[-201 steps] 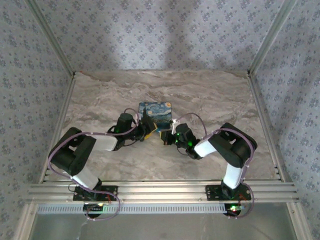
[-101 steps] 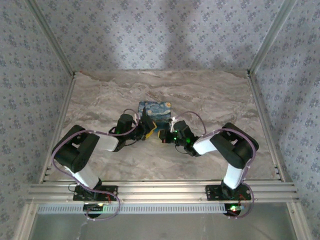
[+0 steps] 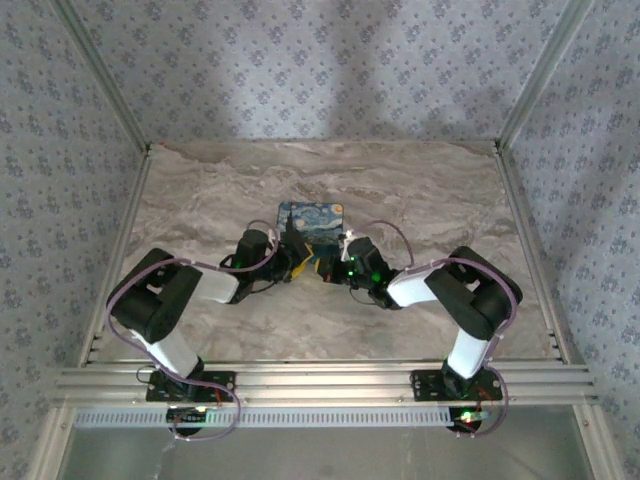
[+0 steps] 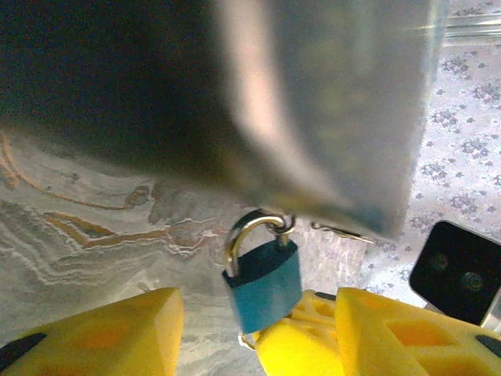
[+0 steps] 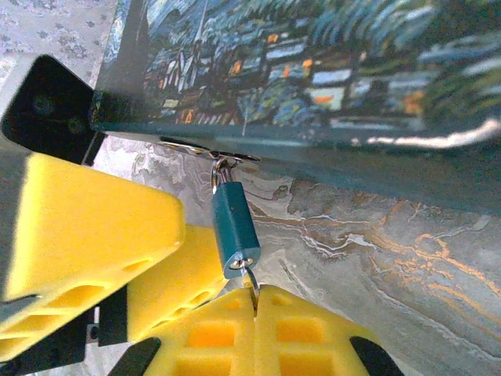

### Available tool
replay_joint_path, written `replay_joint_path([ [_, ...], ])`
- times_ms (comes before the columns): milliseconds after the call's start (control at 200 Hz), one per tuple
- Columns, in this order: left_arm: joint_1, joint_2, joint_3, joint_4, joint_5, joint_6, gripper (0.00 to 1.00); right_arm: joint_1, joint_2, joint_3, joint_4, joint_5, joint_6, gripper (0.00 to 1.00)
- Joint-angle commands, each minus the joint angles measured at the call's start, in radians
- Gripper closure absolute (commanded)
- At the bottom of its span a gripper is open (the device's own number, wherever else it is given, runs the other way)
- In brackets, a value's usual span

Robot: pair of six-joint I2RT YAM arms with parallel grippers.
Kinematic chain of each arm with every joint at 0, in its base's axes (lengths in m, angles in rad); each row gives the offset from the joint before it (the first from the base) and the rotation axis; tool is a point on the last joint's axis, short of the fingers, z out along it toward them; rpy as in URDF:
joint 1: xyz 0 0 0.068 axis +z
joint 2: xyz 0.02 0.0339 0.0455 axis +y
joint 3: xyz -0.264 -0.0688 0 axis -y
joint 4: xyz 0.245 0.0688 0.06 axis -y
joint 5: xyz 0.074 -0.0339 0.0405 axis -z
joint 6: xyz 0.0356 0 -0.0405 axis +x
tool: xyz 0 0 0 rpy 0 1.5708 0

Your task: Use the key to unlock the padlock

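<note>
**Both grippers meet at the padlock, near side of the painted box**

Grey-blue floral wallpaper (image 3: 320, 70) covers the left, far and right walls. The grey-brown marbled tabletop (image 3: 200, 200) has an aluminium rail (image 3: 320, 380) along its near edge.

The black-and-white left arm (image 3: 175, 300) and right arm (image 3: 465, 300) both bend inward to mid-table. A flat dark-blue Starry-Night-print box (image 3: 310, 222) sits mid-table, just far of the two grippers.

- **Left gripper** (image 4: 258, 313): yellow fingers (image 4: 102, 333) are spread. The padlock sits in the gap, and neither finger visibly touches it.
- **Right gripper** (image 5: 254, 325): yellow fingers are pressed together, pinching a thin silvery key (image 5: 251, 286).
- **Padlock:** the small blue padlock (image 5: 233, 227) has its silvery shackle (image 4: 239, 235) looped through a metal hasp (image 5: 211, 150) on the box's near edge. Its body points near, toward the grippers.
- **Key:** the tip meets the padlock's underside. The head is hidden inside the fingers. Can't tell how deep the key sits.
</note>
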State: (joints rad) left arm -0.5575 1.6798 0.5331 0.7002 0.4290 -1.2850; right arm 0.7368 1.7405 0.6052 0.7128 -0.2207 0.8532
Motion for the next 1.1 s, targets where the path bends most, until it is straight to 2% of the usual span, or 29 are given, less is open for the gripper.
replay_joint_path([
  [0, -0.012, 0.017, 0.004, 0.003, -0.002, -0.007, 0.50, -0.005, -0.032, 0.027, 0.008, -0.027, 0.043, 1.00],
  [330, -0.027, 0.036, 0.027, 0.013, -0.012, -0.019, 0.56, -0.011, -0.035, 0.041, -0.002, -0.053, 0.098, 1.00],
  [730, -0.039, 0.070, 0.047, 0.046, -0.016, -0.051, 0.68, -0.010, -0.034, 0.058, 0.002, -0.082, 0.093, 1.00],
  [919, -0.042, 0.075, 0.047, 0.059, -0.019, -0.059, 0.81, -0.014, -0.036, 0.057, 0.011, -0.091, 0.092, 1.00],
  [1004, -0.042, 0.074, 0.046, 0.061, -0.022, -0.060, 0.85, -0.017, -0.038, 0.052, 0.019, -0.094, 0.092, 0.97],
  [1094, -0.043, 0.070, 0.048, 0.059, -0.024, -0.060, 0.89, -0.027, -0.051, 0.038, 0.016, -0.095, 0.086, 0.89],
])
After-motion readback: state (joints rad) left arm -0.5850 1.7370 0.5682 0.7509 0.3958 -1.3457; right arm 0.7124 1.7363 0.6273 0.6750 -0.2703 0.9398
